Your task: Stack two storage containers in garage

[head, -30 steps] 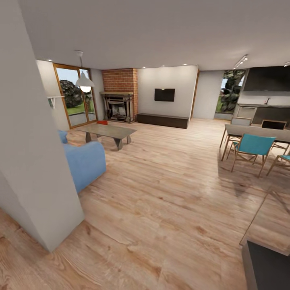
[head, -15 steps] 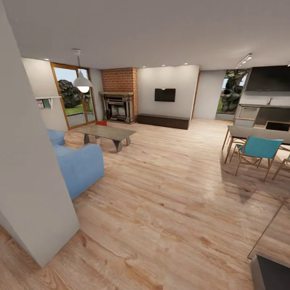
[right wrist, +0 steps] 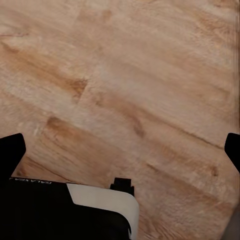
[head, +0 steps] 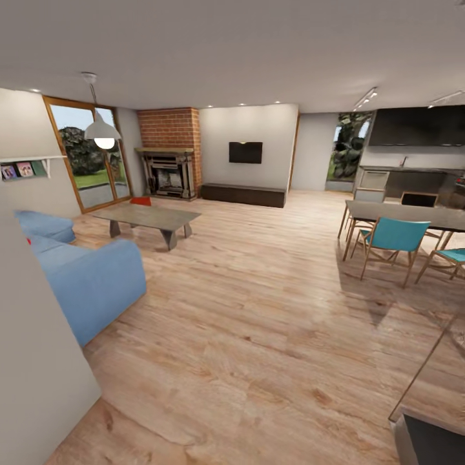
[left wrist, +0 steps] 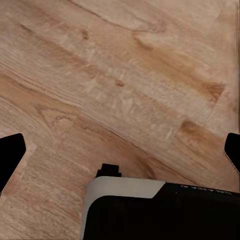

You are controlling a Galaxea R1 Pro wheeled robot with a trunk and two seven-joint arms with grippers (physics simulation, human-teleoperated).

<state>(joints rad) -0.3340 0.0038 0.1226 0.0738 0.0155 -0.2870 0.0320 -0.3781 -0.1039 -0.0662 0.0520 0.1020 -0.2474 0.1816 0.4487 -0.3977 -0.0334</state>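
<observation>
Orange-red ribbed storage container (head: 141,201): small patch seen on far side of low grey coffee table (head: 148,217), near brick fireplace (head: 169,154). Nothing moved yet; fetching, carrying, stacking all judged left. Left claw (left wrist: 120,150) and right claw (right wrist: 120,150) spread wide, empty, over light wood-plank floor (head: 258,310).

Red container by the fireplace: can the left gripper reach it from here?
Probably not. The red container sits far across the wood floor, beyond the coffee table. The left gripper hangs open over bare planks near the robot base. Drive closer first.
</observation>
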